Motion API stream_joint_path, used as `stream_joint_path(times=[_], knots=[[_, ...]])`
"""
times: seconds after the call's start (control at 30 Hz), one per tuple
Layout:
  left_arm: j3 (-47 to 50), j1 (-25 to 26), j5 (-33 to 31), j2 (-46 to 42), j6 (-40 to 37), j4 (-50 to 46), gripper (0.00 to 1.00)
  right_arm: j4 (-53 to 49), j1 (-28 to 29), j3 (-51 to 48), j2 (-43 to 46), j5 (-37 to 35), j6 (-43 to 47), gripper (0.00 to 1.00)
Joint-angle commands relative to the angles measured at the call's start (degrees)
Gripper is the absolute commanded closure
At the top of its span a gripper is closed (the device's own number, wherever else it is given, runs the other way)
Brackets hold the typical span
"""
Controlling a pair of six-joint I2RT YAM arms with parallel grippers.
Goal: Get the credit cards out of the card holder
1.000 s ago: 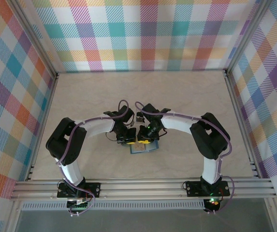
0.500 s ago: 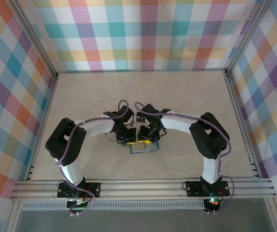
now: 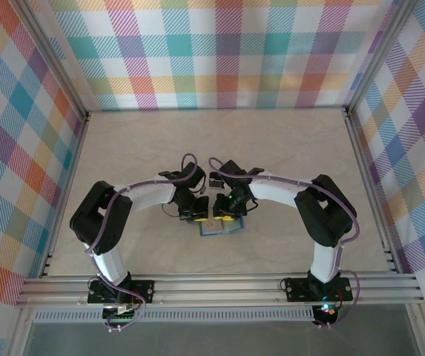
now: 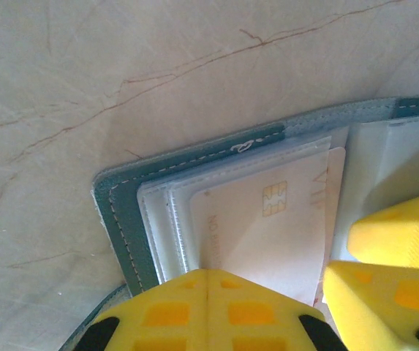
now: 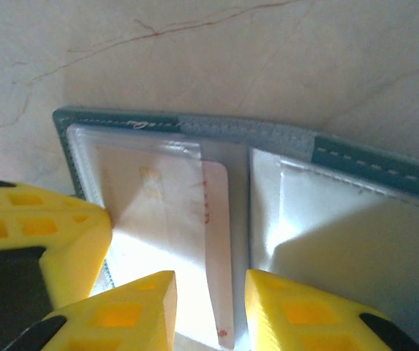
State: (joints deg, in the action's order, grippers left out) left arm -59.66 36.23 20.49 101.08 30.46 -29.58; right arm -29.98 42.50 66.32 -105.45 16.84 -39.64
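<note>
- Top view: both arms bend inward and meet at the middle of the table, nearer its front edge
- The left gripper and right gripper point down side by side onto the wallet, which lies open and flat beneath them
- From here I cannot tell how either pair of jaws stands
- Left wrist view: the left gripper's jaws are pressed together, tips resting on the wallet's left panel, close to its near edge
- The wallet's teal border frames clear pockets
- A pale card with a gold chip sits in the pocket, its right edge poking out towards the fold
- The right gripper's yellow fingers sit just beside that edge, over the other panel
- Right wrist view: the right gripper's jaws stand apart, one on each side of the card's protruding strip, with a gap showing on both sides of it
- The left gripper's finger rests at the wallet's left edge
- The right panel lies flat, glaring white under the light
</note>
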Motion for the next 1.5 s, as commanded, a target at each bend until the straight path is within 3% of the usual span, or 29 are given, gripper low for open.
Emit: stream_joint_path(times=[0.0,0.4,0.87,1.17,1.47], knots=[[1.56,0.42,-1.77,0.08,-0.36,-2.52,1.0,1.66,0.09,-0.74,1.9,2.68,-0.38,0.7],[1.56,0.42,-1.59,0.26,-0.4,-2.52,1.0,3.59,0.04,-1.42,-1.61,3.66,-0.74,0.72],[1.4,0.41,-1.96,0.15,-0.56,-2.94,1.0,-4.3,0.04,0.84,-0.63,-4.88,2.59,0.72],[-0.42,0.66,-2.66,-1.26,-0.72,-4.32,1.0,0.7,-0.99,-0.48,3.98,1.79,0.64,0.69],[-4.18,3.06,-1.51,-2.21,-0.87,-5.92,1.0,-0.79,-2.82,-0.85,1.85,2.4,2.69,0.68]])
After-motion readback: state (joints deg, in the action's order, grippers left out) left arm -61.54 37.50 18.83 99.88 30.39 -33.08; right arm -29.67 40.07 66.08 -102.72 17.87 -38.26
